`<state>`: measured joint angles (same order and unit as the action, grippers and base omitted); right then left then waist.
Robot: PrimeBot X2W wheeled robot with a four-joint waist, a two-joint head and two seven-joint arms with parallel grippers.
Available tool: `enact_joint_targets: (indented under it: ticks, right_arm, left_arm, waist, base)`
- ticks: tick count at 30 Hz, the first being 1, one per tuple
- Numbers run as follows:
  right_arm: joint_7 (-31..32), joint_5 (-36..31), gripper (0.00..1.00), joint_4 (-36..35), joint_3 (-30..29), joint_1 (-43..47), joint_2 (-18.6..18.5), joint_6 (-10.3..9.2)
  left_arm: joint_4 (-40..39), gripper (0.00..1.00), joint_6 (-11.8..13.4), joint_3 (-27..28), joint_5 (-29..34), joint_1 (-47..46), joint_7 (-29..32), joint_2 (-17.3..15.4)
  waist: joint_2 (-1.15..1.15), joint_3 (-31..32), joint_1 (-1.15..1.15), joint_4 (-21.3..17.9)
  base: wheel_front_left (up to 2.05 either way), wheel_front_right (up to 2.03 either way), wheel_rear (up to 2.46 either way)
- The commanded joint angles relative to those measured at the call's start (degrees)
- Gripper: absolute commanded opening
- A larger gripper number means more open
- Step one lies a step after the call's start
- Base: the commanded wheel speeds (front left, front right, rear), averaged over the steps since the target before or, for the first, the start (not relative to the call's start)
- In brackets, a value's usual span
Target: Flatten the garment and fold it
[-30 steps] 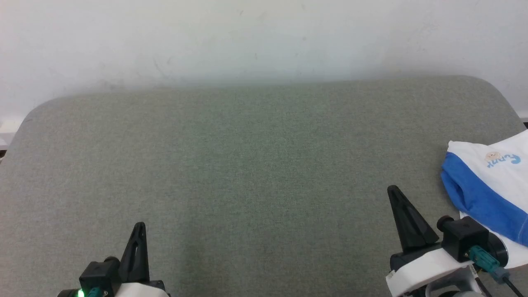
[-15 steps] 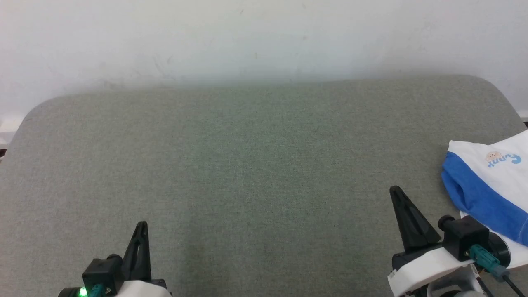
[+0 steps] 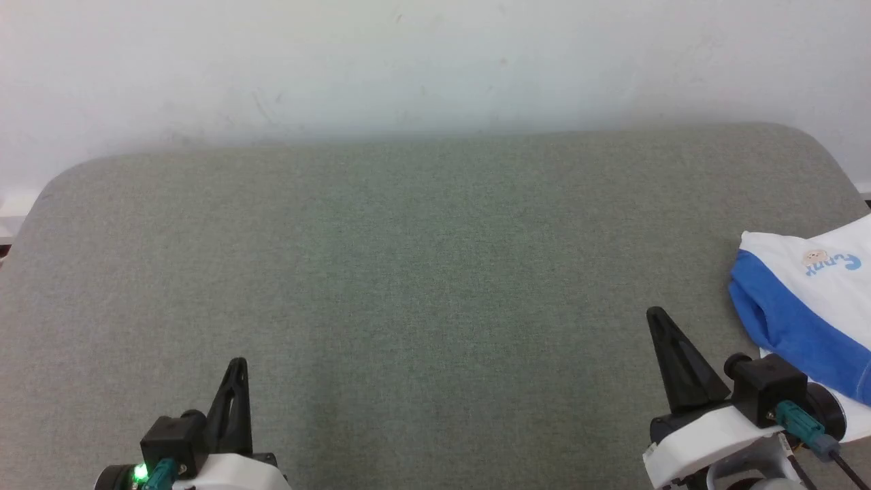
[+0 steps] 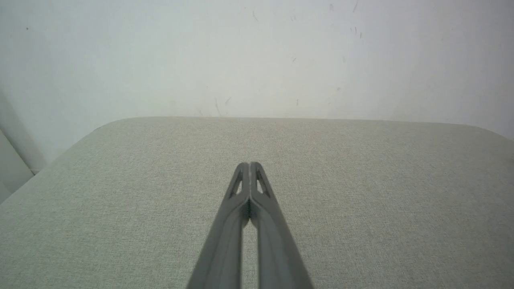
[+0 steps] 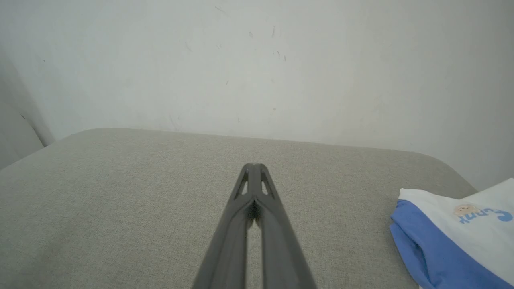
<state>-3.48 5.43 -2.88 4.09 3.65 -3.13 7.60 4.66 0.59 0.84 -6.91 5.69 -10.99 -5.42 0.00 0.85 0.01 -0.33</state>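
The garment [image 3: 810, 299], white with a bright blue sleeve and small blue lettering, lies folded in a bundle at the right edge of the grey-green padded surface [image 3: 422, 272]; part of it runs out of the head view. In the right wrist view the garment [image 5: 453, 237] sits at the lower right. My right gripper [image 3: 656, 314] is shut and empty, just left of the garment and apart from it. At the lower left, far from the garment, my left gripper [image 3: 237, 363] is shut on nothing. Both wrist views show the fingertips pressed together: left gripper [image 4: 249, 164], right gripper [image 5: 253, 165].
A pale wall [image 3: 408, 68] rises behind the padded surface, whose far corners are rounded. The broad middle of the padded surface [image 4: 361, 192] is bare fabric between the two grippers.
Both grippers have slipped slightly to the right in the head view. The garment lies as before.
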Motion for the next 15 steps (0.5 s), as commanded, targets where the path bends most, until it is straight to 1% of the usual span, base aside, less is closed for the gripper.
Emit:
enact_joint_targets:
  ticks: [1, 15]
  right_arm:
    - [0.2, -0.6, 0.0, 0.2, -0.2, -0.8, 0.1, -0.02]
    - [0.7, -1.3, 0.0, 0.6, -0.8, -1.3, 0.1, -0.04]
  left_arm:
    - [-0.4, 0.0, -0.1, -0.1, 0.6, -0.9, 0.4, 0.2]
    - [-1.0, 0.0, -0.2, -0.2, 1.6, -1.6, 2.0, 0.6]
  waist:
    - [0.0, 0.0, 0.0, 0.0]
    - [0.0, -0.1, 0.0, 0.1]
  base:
    - [0.0, 0.0, 0.0]
    - [0.0, 0.0, 0.0]
